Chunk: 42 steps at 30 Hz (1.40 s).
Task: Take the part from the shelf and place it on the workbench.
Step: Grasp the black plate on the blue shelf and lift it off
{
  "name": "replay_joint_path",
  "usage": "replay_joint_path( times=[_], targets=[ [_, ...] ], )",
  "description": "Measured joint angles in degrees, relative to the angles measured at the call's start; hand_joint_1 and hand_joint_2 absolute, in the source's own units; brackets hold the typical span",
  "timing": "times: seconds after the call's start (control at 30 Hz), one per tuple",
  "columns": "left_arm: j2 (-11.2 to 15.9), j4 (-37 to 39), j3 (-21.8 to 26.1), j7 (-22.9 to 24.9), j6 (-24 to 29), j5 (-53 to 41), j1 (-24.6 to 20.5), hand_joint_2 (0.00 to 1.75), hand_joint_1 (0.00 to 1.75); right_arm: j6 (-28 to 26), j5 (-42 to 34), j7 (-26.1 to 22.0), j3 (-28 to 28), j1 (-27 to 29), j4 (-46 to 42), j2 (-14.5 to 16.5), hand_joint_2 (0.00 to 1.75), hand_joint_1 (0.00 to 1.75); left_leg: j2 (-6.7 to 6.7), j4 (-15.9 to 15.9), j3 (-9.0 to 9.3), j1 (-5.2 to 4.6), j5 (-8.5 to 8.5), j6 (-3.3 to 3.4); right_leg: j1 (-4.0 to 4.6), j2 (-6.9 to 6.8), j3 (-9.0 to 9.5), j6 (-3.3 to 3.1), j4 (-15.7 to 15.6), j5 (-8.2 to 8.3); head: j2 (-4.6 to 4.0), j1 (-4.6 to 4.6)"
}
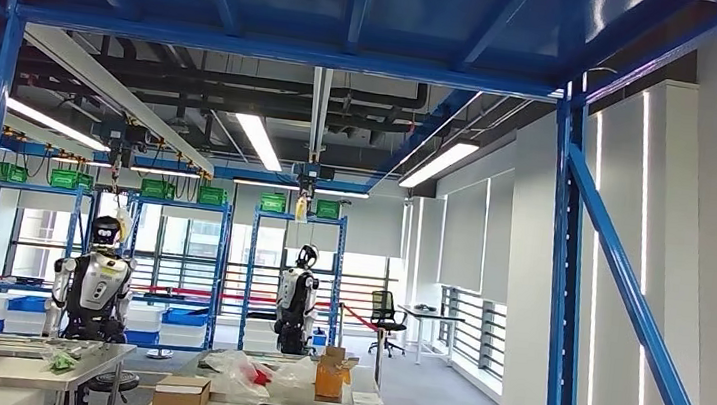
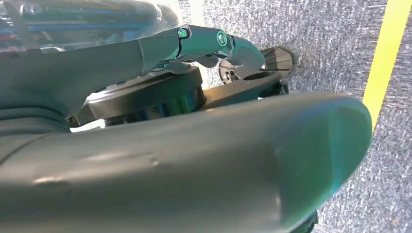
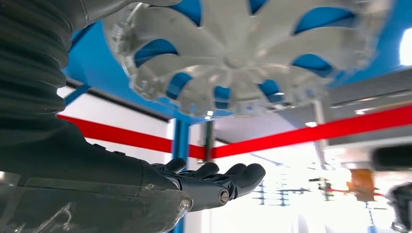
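The part point(image 3: 252, 53), a pale spoked disc, is seen lying flat on the blue shelf point(image 3: 87, 63), close beside the right hand point(image 3: 214, 182), whose fingers are extended and nothing is held. The left hand point(image 2: 194, 160) is seen over grey floor; its state cannot be told. The right hand is judged nearer.

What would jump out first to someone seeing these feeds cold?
The blue shelf frame fills the head view, with two humanoid robots standing beyond cluttered tables. In the right wrist view, a white finned disc part looms close above the right hand. The left hand hangs over grey carpet beside a yellow floor line.
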Motion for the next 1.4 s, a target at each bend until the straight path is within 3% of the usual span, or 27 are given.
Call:
replay_joint_path(
  times=[0.03, 0.17, 0.47, 0.8, 1.4],
  targets=[
    [-0.09, 0.13, 0.01, -0.09, -0.06, 0.0, -0.01, 0.0, 0.0, 0.0, -0.56, 0.0, 0.43, -0.34, -0.57, -0.11, 1.75, 0.0, 0.0, 0.0, 0.0, 0.0, 0.0, 0.0, 0.0, 0.0, 0.0, 0.0, 0.0, 0.0, 0.0, -0.01],
    [-0.45, 0.74, 0.04, -0.39, -0.32, -0.01, -0.03, 0.0, 0.0, -0.8, -3.59, 0.0, 1.89, -1.3, -1.79, -0.79, 0.0, 0.0, 0.0, 0.0, 0.0, -0.01, -0.01, 0.01, -0.01, 0.0, 0.0, 0.0, -0.01, 0.0, 0.0, -0.02],
    [-0.95, 1.52, 0.04, -0.17, 0.27, -0.16, -0.17, 0.0, 0.0, -2.58, -3.47, 0.0, 2.75, -1.55, -0.97, -1.79, 0.0, 0.0, 0.0, 0.0, 0.0, -0.01, -0.02, 0.02, -0.01, -0.01, -0.01, 0.0, -0.01, 0.0, 0.0, 0.01],
    [-1.09, 1.56, 0.04, 0.08, 1.27, -0.89, -0.2, 0.0, 0.0, 2.85, -4.51, 0.0, -1.28, 1.61, 6.27, -1.78, 0.0, 0.0, -0.01, 0.0, -0.03, -0.01, -0.03, 0.04, -0.01, -0.02, -0.01, 0.0, -0.02, -0.01, 0.0, -0.01],
    [-1.22, 1.54, 0.04, 0.65, 1.62, -1.03, -0.24, 0.0, 0.0, 0.07, -8.24, 0.0, -4.75, 4.74, 14.07, -1.62, 0.0, 0.0, -0.01, 0.0, -0.03, -0.01, -0.04, 0.05, -0.01, -0.01, -0.02, 0.0, -0.02, -0.01, 0.0, 0.0]
  ],
)
